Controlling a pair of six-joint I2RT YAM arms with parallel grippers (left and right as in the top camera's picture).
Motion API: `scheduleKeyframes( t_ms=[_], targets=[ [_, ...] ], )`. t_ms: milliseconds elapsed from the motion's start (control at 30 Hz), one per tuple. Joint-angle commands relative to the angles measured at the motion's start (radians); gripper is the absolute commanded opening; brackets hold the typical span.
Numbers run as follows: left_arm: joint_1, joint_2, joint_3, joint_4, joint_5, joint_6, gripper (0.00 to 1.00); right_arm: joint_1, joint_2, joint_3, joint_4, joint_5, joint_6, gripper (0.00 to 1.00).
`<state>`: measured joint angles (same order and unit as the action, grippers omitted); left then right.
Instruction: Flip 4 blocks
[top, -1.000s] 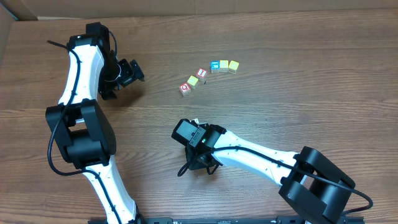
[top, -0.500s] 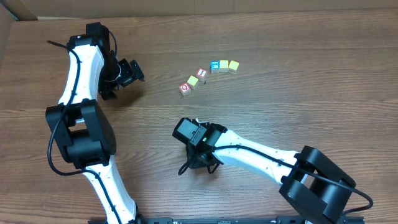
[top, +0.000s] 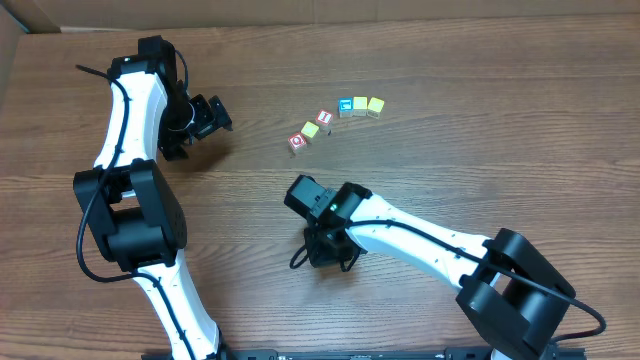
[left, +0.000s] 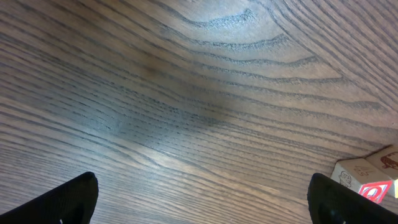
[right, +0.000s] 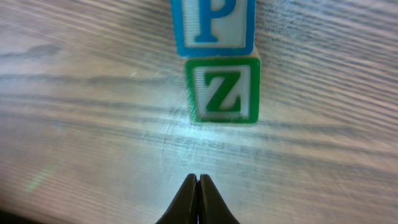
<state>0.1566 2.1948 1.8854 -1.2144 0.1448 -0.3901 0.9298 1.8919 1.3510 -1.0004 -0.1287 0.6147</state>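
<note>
Work on the flipping looks partly done at most. The pictures do not tell which cubes are already turned over, and no cube is held.

The white and black right arm (top: 420, 240) reaches from the lower right of the top view to the middle. Its right gripper (right: 199, 196) has both fingers pressed together with nothing between them. In the right wrist view the tips sit at the bottom middle. They point up at the small wooden cube with a green letter Z (right: 222, 91), near it but not touching. Just above it, and touching it, lies the small wooden cube with a blue letter P (right: 213, 25). My guess is that the Z cube is left as it is and the right gripper moves away. The top view does not show these two cubes; the arm may hide them.

The white and black left arm (top: 130, 110) stands at the left of the top view. Its left gripper (left: 202, 186) has its fingers wide apart over bare wood, holding nothing. A cream cube with a red face (left: 367, 180) peeks in at the lower right of the left wrist view.

At the upper middle of the top view lies a curved row, well apart from both grippers. It has three tiny yellow-topped cubes (top: 360, 105), two red-topped cubes (top: 297, 143) and one blue-topped cube (top: 346, 106). So I think most of the flipping is left.

The brown wooden table (top: 520, 150) has dark wavy lines and a bright patch of light. A bit of tan cardboard (top: 15, 60) shows at the upper left corner. No more of the room shows.
</note>
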Motion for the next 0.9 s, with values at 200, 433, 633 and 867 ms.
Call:
scheduleKeyframes(
  t_ms=[200, 433, 633, 867],
  targets=[
    [-0.006, -0.003, 0.001, 0.000, -0.006, 0.001, 1.00, -0.154, -0.019, 0.199, -0.087, 0.067, -0.039, 0.04],
    [-0.006, -0.003, 0.001, 0.000, -0.006, 0.001, 1.00, -0.341, -0.016, 0.105, 0.023, -0.114, -0.040, 0.04],
    [-0.006, -0.003, 0.001, 0.000, -0.006, 0.001, 1.00, -0.352, -0.016, -0.041, 0.220, -0.150, -0.039, 0.04],
    [-0.006, -0.003, 0.001, 0.000, -0.006, 0.001, 1.00, -0.290, -0.016, -0.134, 0.357, -0.158, -0.015, 0.04]
  ],
)
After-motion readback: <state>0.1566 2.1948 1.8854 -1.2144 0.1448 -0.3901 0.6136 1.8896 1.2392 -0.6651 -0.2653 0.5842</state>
